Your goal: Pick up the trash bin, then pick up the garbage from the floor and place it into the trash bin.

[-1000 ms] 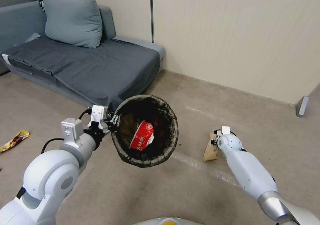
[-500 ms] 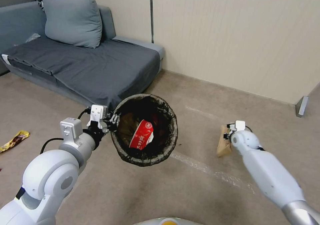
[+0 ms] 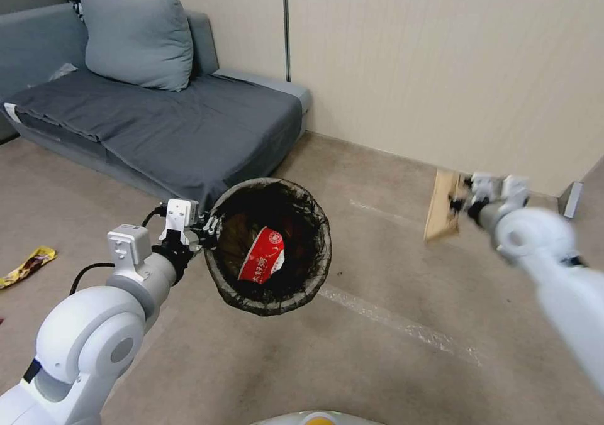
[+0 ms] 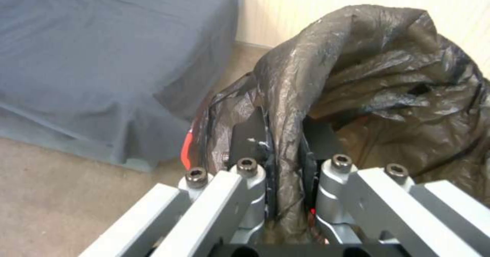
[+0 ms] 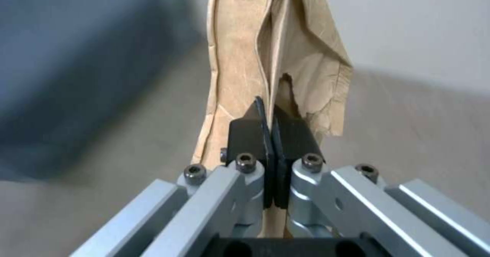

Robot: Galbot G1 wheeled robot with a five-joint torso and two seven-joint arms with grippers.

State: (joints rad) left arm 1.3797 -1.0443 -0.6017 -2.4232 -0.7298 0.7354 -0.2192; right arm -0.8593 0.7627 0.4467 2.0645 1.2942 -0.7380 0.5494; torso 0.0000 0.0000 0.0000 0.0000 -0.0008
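My left gripper (image 3: pixel 211 227) is shut on the rim of the trash bin (image 3: pixel 272 299), holding it off the floor with its mouth tilted toward me. The dark bag liner (image 4: pixel 367 81) folds over the rim between the left gripper (image 4: pixel 286 161) fingers. Inside the bin lies a red-and-white packet (image 3: pixel 261 256). My right gripper (image 3: pixel 458 200) is shut on a tan paper bag (image 3: pixel 443 205), raised in the air to the right of the bin, near the wall. In the right wrist view the right gripper (image 5: pixel 271 123) pinches the bag (image 5: pixel 240 58) at its edge.
A grey sofa (image 3: pixel 189 129) with a cushion (image 3: pixel 135 38) stands behind the bin on the left. A yellow snack wrapper (image 3: pixel 26 265) lies on the floor at the far left. The beige wall (image 3: pixel 440 66) runs behind the right arm.
My right arm has lifted the paper bag off the floor, up and to the right toward the wall. The left arm and bin have barely shifted.
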